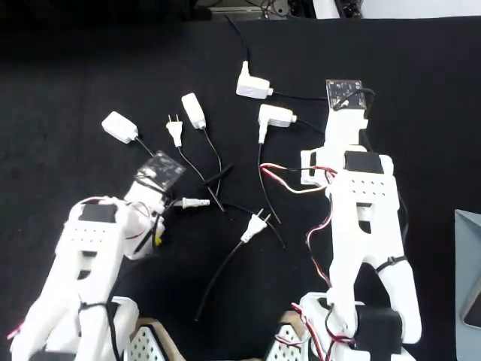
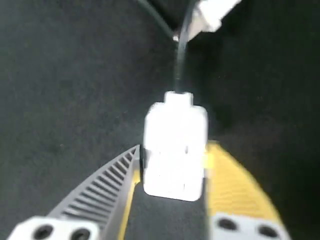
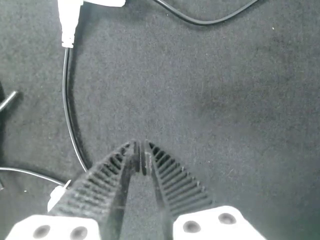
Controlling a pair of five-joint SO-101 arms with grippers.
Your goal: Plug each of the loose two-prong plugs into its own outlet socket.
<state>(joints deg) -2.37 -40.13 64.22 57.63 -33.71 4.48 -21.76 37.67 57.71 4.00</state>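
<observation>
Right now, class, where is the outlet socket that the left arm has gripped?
In the high view the outlet socket sits left of centre in the left gripper, a loose plug lying to its right.

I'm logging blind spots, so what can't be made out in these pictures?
- Left wrist view: the block in the left tool is blurred; its slots cannot be told clearly.
- High view: the top cord fades into darkness, end unseen.
- High view: the right edge cuts off a grey thing.
</observation>
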